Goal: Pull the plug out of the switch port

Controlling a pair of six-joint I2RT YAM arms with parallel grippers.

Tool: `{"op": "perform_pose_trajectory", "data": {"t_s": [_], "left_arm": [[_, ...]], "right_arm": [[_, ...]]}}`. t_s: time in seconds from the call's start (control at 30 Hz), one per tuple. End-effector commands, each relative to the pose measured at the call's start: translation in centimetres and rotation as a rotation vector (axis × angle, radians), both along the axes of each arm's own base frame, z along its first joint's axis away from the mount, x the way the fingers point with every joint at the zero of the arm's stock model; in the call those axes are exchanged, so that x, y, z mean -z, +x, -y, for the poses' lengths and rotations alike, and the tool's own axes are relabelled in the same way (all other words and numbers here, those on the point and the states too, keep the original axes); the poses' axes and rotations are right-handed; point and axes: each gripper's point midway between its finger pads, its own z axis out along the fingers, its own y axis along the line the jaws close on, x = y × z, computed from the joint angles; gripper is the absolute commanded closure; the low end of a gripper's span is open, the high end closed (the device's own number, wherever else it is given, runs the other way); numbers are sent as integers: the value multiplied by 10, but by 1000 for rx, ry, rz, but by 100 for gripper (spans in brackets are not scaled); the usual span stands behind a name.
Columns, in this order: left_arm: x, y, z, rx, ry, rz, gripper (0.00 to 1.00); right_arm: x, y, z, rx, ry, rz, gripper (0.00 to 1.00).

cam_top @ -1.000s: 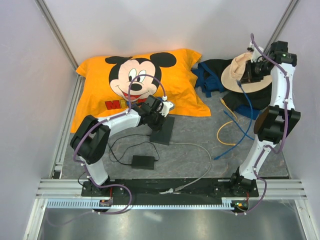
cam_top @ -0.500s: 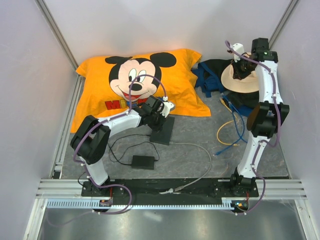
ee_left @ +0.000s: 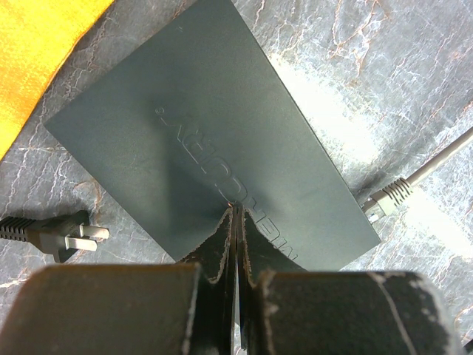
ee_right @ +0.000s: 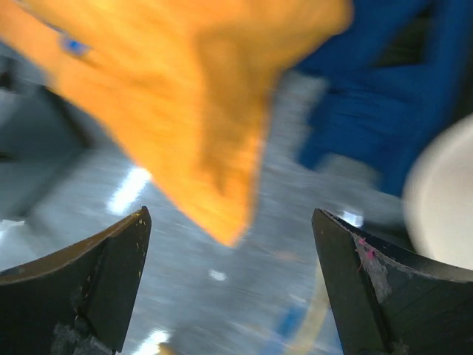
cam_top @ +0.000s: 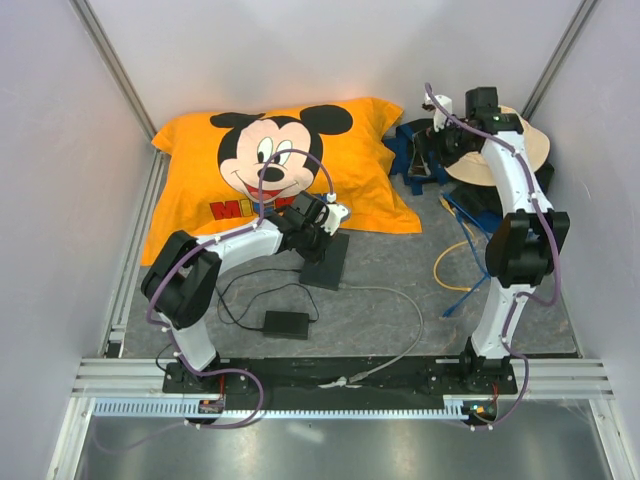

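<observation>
In the top view's lower centre we see a small power brick (cam_top: 285, 323) on the grey surface (cam_top: 390, 260). Just above it, mid-frame, the switch (ee_left: 199, 140) lies flat. The left end effector (ee_left: 235, 213) has its fingers pressed together, tips touching the switch's top. A grey plug (ee_left: 383, 200) meets the switch's edge at the wrist view's right. Upper right, the right end effector (ee_right: 229, 244) hangs spread wide apart, empty, near the orange pillow (cam_top: 300, 160).

Pillow (cam_top: 270, 170): orange, Mickey Mouse print, far left.
Sun hat (cam_top: 537, 142): beige, far right.
Power brick (cam_top: 285, 323): black, near side.
Yellow cable (cam_top: 437, 268): looped, right side.
</observation>
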Motion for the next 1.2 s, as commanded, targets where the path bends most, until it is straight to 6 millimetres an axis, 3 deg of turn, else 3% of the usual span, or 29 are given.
{"op": "perform_pose_trajectory", "data": {"t_s": [0.0,0.03,0.07,0.33,0.47,0.53,0.57,0.87,1.17], "left_arm": [[25,-18,-17,22,91,-62,98],[25,-18,-17,21,94,-60,98],[24,-17,-17,22,94,-57,98],[25,-24,-15,38,70,-84,98],[25,-26,-16,42,72,-83,98],[23,-26,-17,40,73,-77,98],[23,-27,-18,41,73,-76,98],[25,-33,-22,39,73,-83,98],[28,-34,-22,38,72,-92,98]], "right_arm": [[-2,-38,-56,55,392,-247,2],[3,-42,-62,46,424,-259,2],[17,-62,-75,24,423,-313,2],[77,-160,-147,-166,450,-614,2],[121,-195,-168,-266,386,-753,8],[131,-212,-176,-321,383,-815,12],[143,-217,-178,-341,380,-845,14],[179,-248,-190,-358,380,-970,25],[208,-249,-216,-300,336,-972,35]]}}
